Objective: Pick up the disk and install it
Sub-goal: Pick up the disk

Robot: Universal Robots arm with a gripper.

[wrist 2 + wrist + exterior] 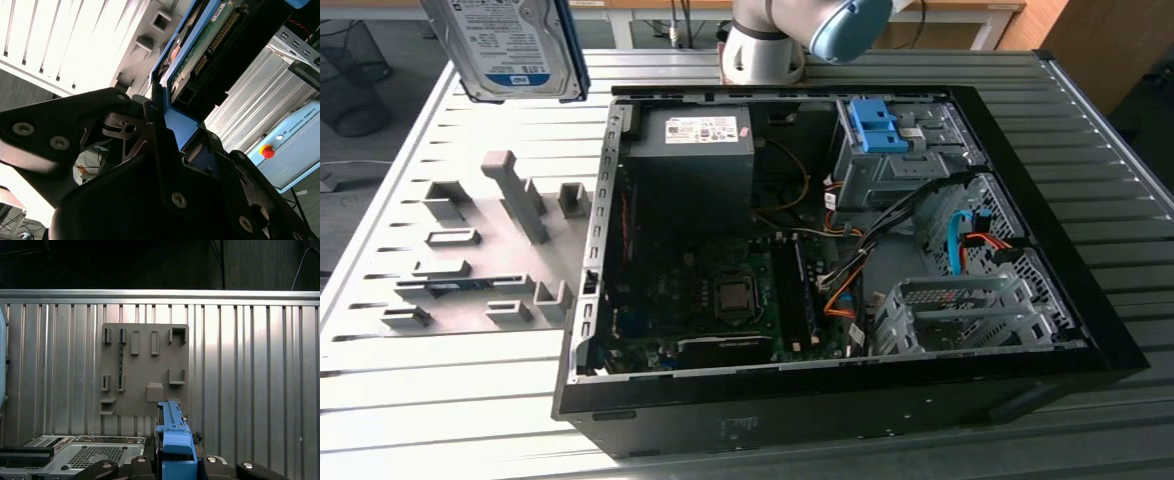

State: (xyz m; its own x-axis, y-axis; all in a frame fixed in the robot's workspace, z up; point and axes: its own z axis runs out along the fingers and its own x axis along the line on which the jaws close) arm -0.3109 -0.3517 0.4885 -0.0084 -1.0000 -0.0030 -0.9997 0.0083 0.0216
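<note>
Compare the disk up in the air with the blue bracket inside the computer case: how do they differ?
The disk carries a silver drive with a white-and-blue label; the bracket is bare plastic with no drive. The disk hangs in the air outside the case, clamped in the tool; the bracket sits on the metal cage inside the case. Both show the same blue plastic.

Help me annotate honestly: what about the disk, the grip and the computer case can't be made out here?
- Disk, exterior view: its upper end is cut off by the top edge.
- Gripper contact, second wrist view: its own dark body covers the disk's near end.
- Disk's label, first wrist view: disk stands edge-on, label face turned away.
- Drive cage in the computer case, exterior view: cables cross it; a free slot is unclear.
</note>
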